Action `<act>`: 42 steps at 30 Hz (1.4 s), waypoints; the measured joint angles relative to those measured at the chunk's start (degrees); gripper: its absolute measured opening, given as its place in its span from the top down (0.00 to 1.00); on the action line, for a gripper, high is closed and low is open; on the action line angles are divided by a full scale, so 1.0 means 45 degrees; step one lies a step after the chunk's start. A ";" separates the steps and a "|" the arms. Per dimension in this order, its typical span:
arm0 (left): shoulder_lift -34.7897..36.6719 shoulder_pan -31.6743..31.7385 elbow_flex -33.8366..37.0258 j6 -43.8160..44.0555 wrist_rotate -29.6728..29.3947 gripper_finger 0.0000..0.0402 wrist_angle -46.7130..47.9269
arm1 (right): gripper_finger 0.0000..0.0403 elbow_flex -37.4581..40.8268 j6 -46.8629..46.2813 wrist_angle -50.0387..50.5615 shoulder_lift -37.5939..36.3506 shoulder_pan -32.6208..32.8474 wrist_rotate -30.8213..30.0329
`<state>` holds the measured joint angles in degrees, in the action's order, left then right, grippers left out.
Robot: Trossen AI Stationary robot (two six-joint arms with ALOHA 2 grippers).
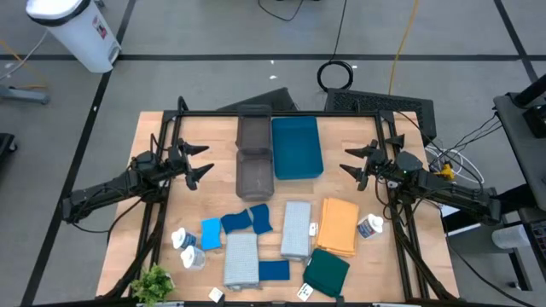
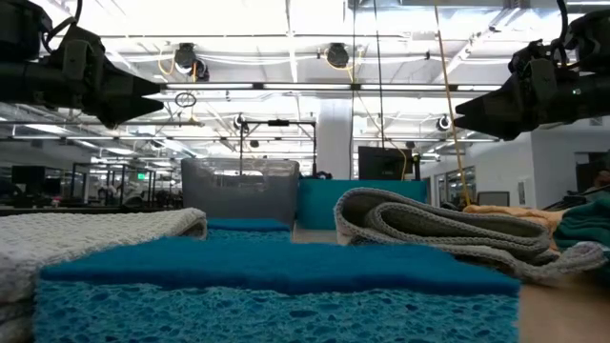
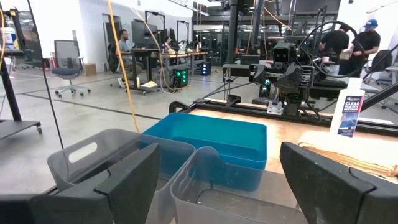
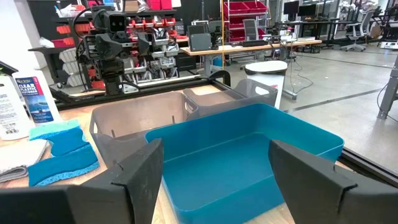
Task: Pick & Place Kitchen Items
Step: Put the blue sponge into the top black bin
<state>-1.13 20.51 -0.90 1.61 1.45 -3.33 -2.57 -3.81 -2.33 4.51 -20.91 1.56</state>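
Note:
My left gripper [image 1: 205, 162] is open and empty above the table's left side, beside the grey trays [image 1: 253, 156]. My right gripper [image 1: 348, 159] is open and empty above the right side, beside the teal tray [image 1: 296, 147]. On the near half of the table lie blue sponges [image 1: 248, 220], grey cloths [image 1: 296, 229] [image 1: 241, 258], an orange cloth [image 1: 339, 225], a dark teal cloth [image 1: 326, 271] and white bottles [image 1: 189, 247] [image 1: 369, 227]. In the left wrist view the fingers [image 3: 118, 186] frame the trays; in the right wrist view the fingers [image 4: 140, 171] frame the teal tray [image 4: 236, 155].
A small green plant [image 1: 152, 282] stands at the near left corner. A black frame [image 1: 290, 113] borders the table's far and side edges. People show in the room beyond, in the left wrist view [image 3: 348, 43]. Bare wood lies between the trays and the cloths.

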 joint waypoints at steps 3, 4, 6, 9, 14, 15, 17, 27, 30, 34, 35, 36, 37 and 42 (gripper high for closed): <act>0.0000 -0.0004 0.0003 0.0069 0.0000 0.16 -0.0001 | 0.35 0.0000 0.0000 -0.0004 0.0001 0.0005 -0.0005; 0.0002 -0.0004 -0.0002 0.0184 0.0005 0.16 -0.0001 | 0.35 0.0000 0.0005 -0.0004 -0.0004 0.0005 -0.0005; 0.0002 -0.0004 -0.0002 0.0833 0.0010 0.16 -0.0001 | 0.35 0.0000 0.0002 -0.0001 -0.0002 0.0003 -0.0002; 0.0002 -0.0004 -0.0001 0.2153 0.0011 0.16 -0.0001 | 0.35 0.0000 0.0005 -0.0004 0.0001 0.0002 -0.0002; 0.0005 -0.0004 -0.0002 0.3000 -0.0087 0.16 0.0013 | 0.35 0.0000 0.0001 0.0001 -0.0004 0.0003 0.0000; 0.0003 -0.0004 -0.0002 0.3008 -0.0267 0.16 0.0015 | 0.35 0.0000 0.0003 -0.0004 0.0001 0.0005 0.0000; 0.0000 -0.0004 -0.0002 0.3119 -0.0693 0.17 0.0050 | 0.35 0.0000 0.0001 0.0000 0.0000 0.0002 0.0000; 0.0000 -0.0004 -0.0056 0.4425 0.0141 0.17 0.0620 | 0.35 0.0000 0.0002 -0.0002 -0.0001 0.0005 -0.0002; -0.0208 -0.0004 -0.0507 0.4818 0.1049 0.17 0.0972 | 0.35 0.0000 0.0004 -0.0003 -0.0004 0.0003 0.0000; -0.1345 -0.0046 -0.2132 0.4752 0.2708 0.17 0.2989 | 0.35 0.0000 0.0005 -0.0002 -0.0004 0.0002 -0.0001; -0.1803 -0.0140 -0.2591 0.4666 0.3084 0.17 0.3586 | 0.35 0.0000 0.0005 -0.0001 -0.0004 0.0004 -0.0002; -0.2276 -0.0294 -0.3080 0.4654 0.3527 0.17 0.4173 | 0.35 0.0000 0.0002 -0.0002 -0.0002 0.0005 0.0000; -0.2764 -0.0495 -0.3532 0.4632 0.3986 0.17 0.4653 | 0.35 0.0000 0.0005 -0.0004 -0.0004 0.0005 -0.0004; -0.5284 -0.2135 -0.5042 0.3416 0.4865 0.17 0.6407 | 0.35 0.0000 0.0004 -0.0004 -0.0004 0.0001 -0.0001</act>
<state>-24.90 10.90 -23.58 16.98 23.35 25.50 -2.57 -3.80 -2.35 4.49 -20.90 1.56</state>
